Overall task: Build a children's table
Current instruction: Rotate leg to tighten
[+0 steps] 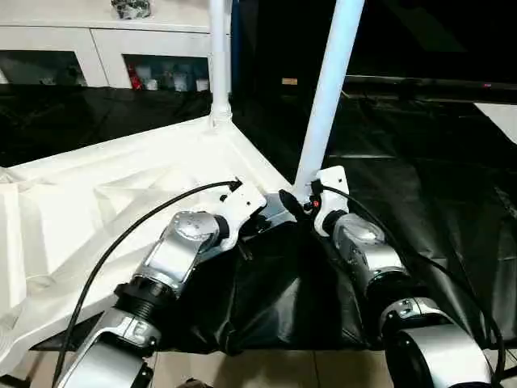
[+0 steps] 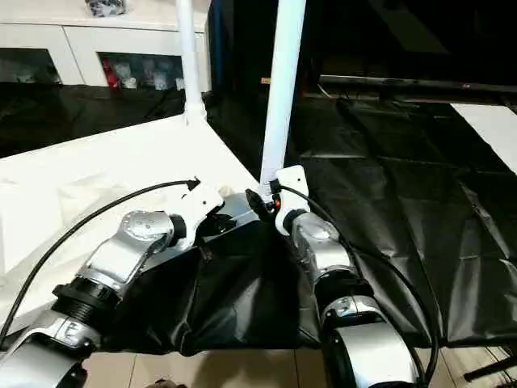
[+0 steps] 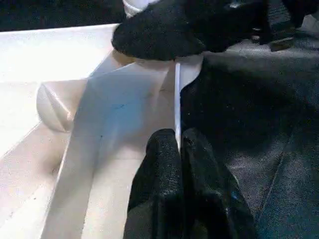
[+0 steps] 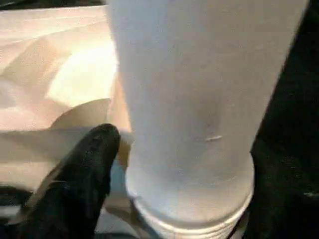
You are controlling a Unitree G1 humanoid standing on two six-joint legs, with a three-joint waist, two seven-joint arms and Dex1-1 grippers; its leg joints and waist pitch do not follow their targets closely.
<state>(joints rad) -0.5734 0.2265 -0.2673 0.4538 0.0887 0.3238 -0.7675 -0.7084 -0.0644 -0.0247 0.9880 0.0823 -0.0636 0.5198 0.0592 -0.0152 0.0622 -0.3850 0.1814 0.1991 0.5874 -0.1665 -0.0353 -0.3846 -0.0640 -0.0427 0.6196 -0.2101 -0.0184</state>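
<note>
Two legs (image 1: pixel 327 97) are seen standing in the flipped white top (image 1: pixel 97 202); its rim is pinched by the left pincer (image 3: pixel 178 149), while the right pincer (image 4: pixel 179 164) is spread around one leg.

Indoor lab or workroom is suggested: a work table (image 2: pixel 420 202) draped in black sheeting, a white glass-door cabinet (image 1: pixel 105 48) with small items inside, tiled floor (image 2: pixel 242 368) seen below.

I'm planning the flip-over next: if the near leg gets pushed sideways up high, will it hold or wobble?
The near leg looks like a stiff tapered tube, so it probably won't bend. It is tall above its corner socket, so a high push likely levers hard there. The tabletop looks thin-rimmed and light, and the left gripper pinches only its edge, so it may lift or slide.
</note>
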